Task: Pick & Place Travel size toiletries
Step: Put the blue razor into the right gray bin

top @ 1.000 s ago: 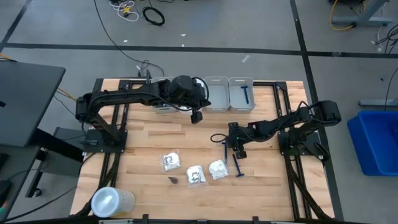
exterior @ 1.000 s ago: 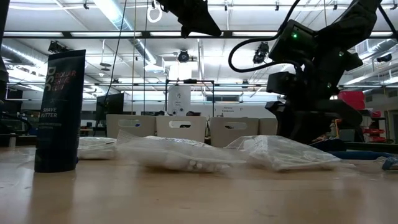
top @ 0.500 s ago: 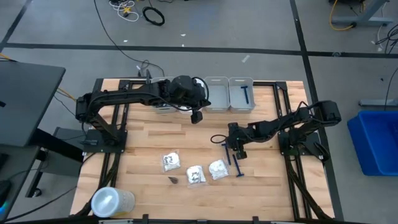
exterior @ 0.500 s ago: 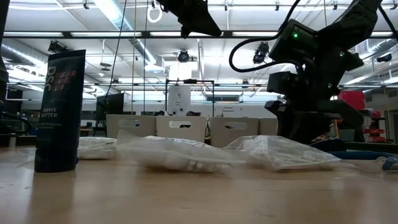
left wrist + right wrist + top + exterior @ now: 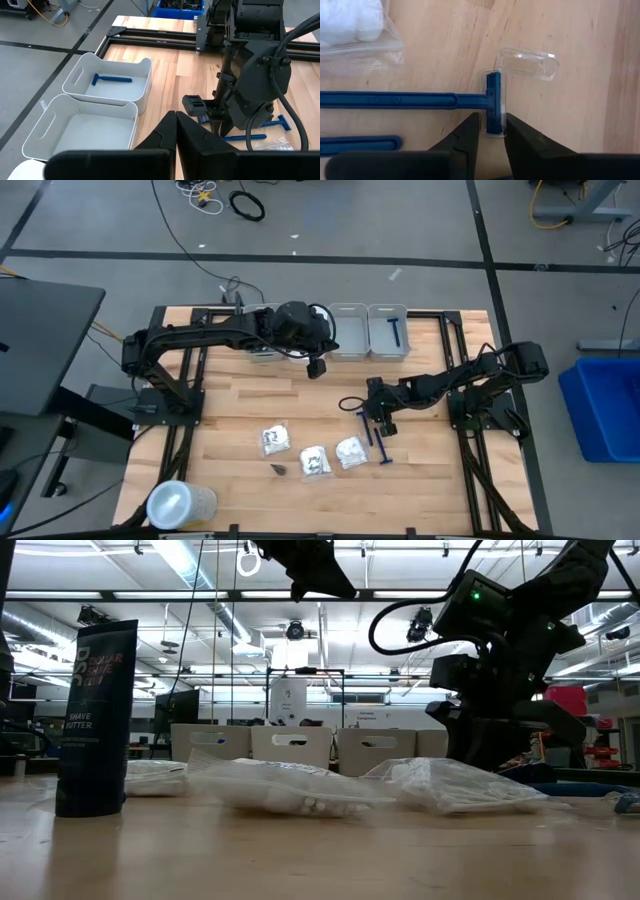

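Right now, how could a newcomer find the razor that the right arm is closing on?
On the wooden table, find the right end effector near the middle. Two blue razors lie there beside the white packets. The wanted razor has its head between the fingers, with a loose clear cap nearby.

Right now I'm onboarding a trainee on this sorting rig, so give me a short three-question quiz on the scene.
1. True or false: the right gripper has its fingers on either side of a blue razor's head.
2. What lies in the right-hand bin at the table's far edge?
3. How many white packets lie on the table? A two, B three, C five.

Key: 1 true; 2 a blue razor; 3 B.
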Robot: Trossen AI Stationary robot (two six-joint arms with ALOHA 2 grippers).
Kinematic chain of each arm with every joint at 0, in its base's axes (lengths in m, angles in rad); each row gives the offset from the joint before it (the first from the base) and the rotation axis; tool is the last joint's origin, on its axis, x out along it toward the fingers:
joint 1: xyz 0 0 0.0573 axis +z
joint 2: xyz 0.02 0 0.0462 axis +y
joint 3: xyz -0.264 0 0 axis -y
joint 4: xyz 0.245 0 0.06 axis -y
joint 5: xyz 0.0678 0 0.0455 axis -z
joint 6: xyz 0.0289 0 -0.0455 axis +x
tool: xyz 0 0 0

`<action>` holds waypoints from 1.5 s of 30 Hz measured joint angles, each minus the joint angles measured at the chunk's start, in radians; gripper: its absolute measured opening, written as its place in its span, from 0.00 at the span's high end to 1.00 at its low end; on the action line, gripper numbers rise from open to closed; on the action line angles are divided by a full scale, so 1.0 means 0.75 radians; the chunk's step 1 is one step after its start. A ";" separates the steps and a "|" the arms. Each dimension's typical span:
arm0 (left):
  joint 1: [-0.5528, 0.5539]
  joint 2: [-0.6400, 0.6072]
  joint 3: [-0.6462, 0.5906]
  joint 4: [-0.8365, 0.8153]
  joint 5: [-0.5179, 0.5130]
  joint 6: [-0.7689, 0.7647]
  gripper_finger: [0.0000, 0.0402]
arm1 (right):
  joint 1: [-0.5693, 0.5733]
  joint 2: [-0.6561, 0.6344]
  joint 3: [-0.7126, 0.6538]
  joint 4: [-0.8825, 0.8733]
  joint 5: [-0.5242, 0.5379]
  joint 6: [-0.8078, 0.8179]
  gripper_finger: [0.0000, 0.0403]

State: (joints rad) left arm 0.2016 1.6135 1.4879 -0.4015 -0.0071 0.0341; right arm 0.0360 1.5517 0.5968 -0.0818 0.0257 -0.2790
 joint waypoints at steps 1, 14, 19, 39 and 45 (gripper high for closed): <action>0.000 0.000 0.000 0.000 0.000 0.000 0.99 | 0.000 0.000 0.000 0.003 0.000 0.000 0.78; 0.000 0.000 0.000 0.003 0.001 -0.031 0.97 | 0.000 -0.027 -0.003 0.015 0.002 0.001 0.79; 0.000 0.000 0.000 0.005 0.005 -0.032 0.99 | 0.000 -0.027 -0.003 0.016 0.001 0.001 0.79; 0.000 0.000 0.000 0.034 0.048 -0.041 0.96 | 0.000 -0.181 0.000 0.006 0.152 -0.010 0.79; 0.000 0.000 0.000 0.049 0.049 -0.041 0.96 | -0.004 -0.292 0.001 -0.030 0.288 -0.069 0.79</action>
State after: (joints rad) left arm 0.2016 1.6135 1.4879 -0.3648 0.0296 0.0034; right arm 0.0334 1.3323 0.5972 -0.1043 0.2415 -0.3310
